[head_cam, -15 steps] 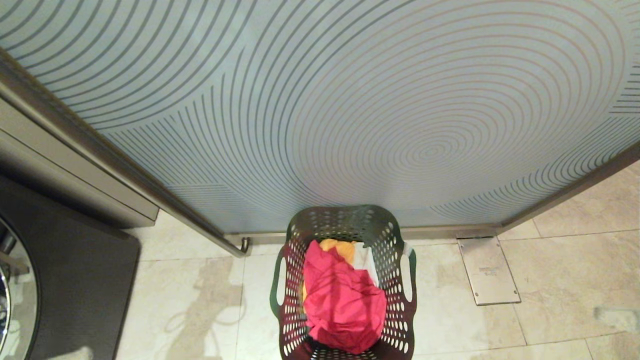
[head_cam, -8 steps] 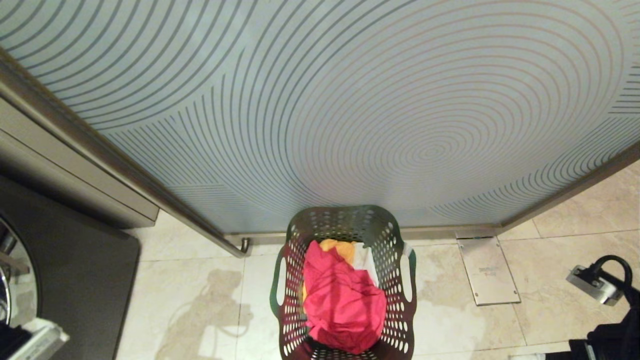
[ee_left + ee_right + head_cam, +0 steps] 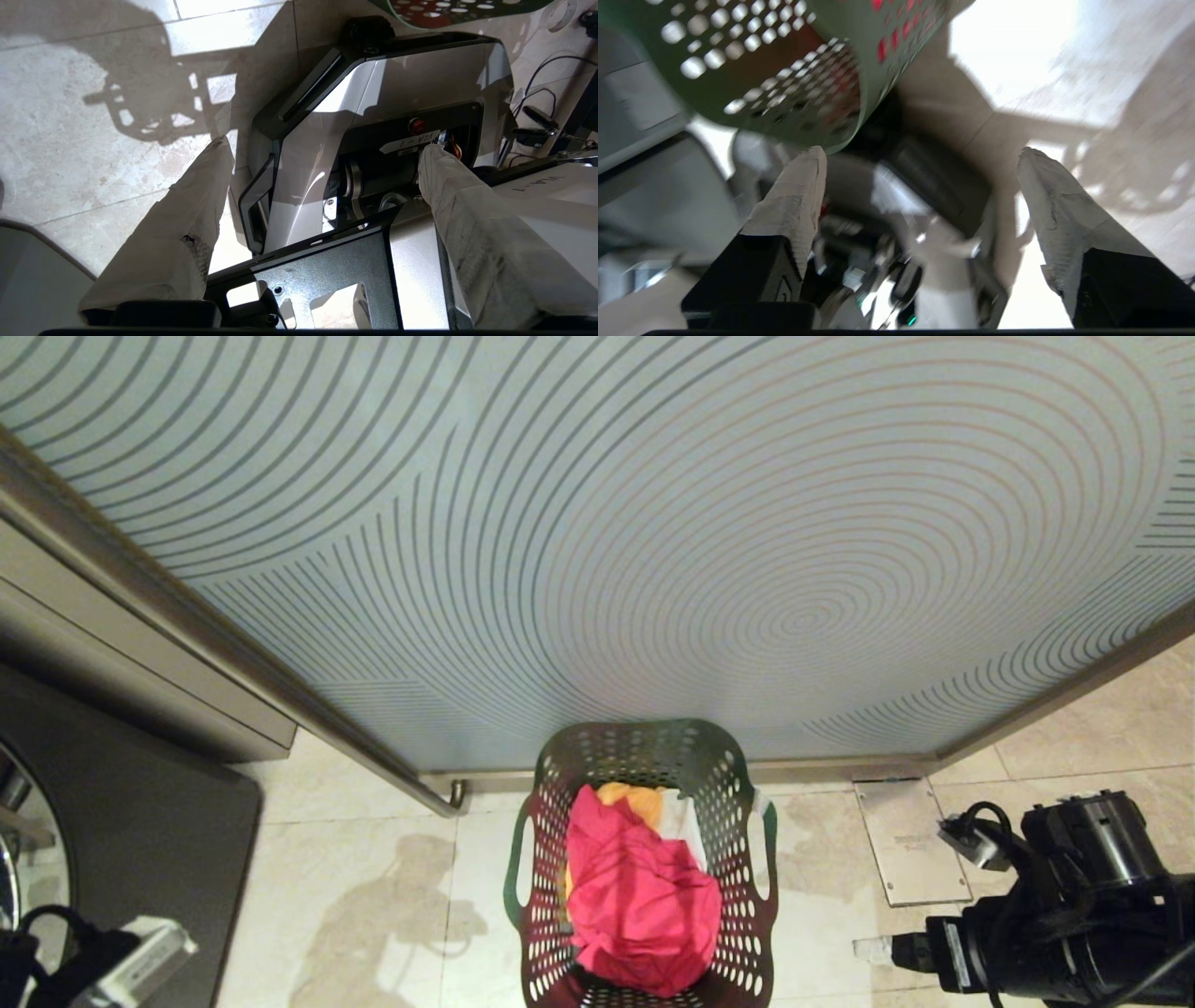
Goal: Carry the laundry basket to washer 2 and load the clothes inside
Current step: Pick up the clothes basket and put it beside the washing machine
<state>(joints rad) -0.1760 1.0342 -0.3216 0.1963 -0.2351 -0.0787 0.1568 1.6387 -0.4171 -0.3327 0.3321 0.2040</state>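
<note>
Both hands gape empty, left hand (image 3: 322,144) and right hand (image 3: 920,154) flanking the basket (image 3: 644,756) of clothes (image 3: 639,896).

There is not much to read here. In the left wrist view, a small white label (image 3: 411,142) is stuck on the dark part of the robot's base (image 3: 373,102), just beside a little red button (image 3: 416,125). It is upside down and seems to say "VLA-1". The same words, "VLA-1", stand faintly on a white part (image 3: 556,186) near the edge of that view. The metal plate (image 3: 910,840) in the floor has some tiny print, but it is too small to read.
</note>
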